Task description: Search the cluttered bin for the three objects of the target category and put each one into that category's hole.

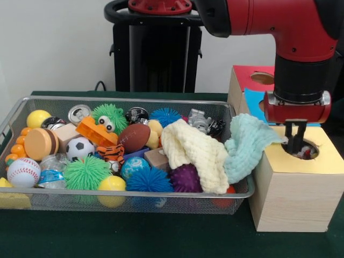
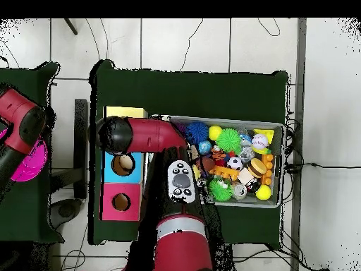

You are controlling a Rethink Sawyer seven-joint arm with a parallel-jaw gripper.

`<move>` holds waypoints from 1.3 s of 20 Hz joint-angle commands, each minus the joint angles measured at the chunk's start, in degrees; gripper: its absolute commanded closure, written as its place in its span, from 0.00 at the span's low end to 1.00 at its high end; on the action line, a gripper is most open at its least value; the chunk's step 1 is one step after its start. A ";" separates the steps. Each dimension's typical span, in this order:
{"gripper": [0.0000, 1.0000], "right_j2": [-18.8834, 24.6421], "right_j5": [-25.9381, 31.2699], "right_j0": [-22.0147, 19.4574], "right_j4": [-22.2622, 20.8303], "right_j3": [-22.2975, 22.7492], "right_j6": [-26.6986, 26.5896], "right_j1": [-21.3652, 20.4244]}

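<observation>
My gripper (image 1: 295,144) hangs straight down over the round hole (image 1: 310,149) in the yellow-topped wooden box (image 1: 293,196) at the right. Its tip reaches into the hole's mouth. A small white and red thing (image 1: 307,154) shows in the hole just beside the tip; whether it is held I cannot see. The wire mesh bin (image 1: 134,192) to the left is full of toys. In the overhead view the red arm (image 2: 144,134) covers most of the yellow box (image 2: 125,111), and the gripper itself is hidden.
A cream cloth (image 1: 196,153) and a mint cloth (image 1: 247,145) drape over the bin's right end, the mint one touching the yellow box. Behind stand a blue-topped box (image 2: 123,164) and a red-topped box (image 2: 121,202), each with a hole. Balls, a can (image 1: 79,113) and a football (image 1: 134,137) fill the bin.
</observation>
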 commanded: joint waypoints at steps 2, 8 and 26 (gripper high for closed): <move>1.00 -1.98 -2.41 -0.17 -0.38 3.78 10.29 -3.53; 1.00 -1.32 -2.08 -1.26 0.52 4.69 9.11 -8.79; 1.00 -11.59 0.96 3.22 -6.48 7.39 8.90 -15.67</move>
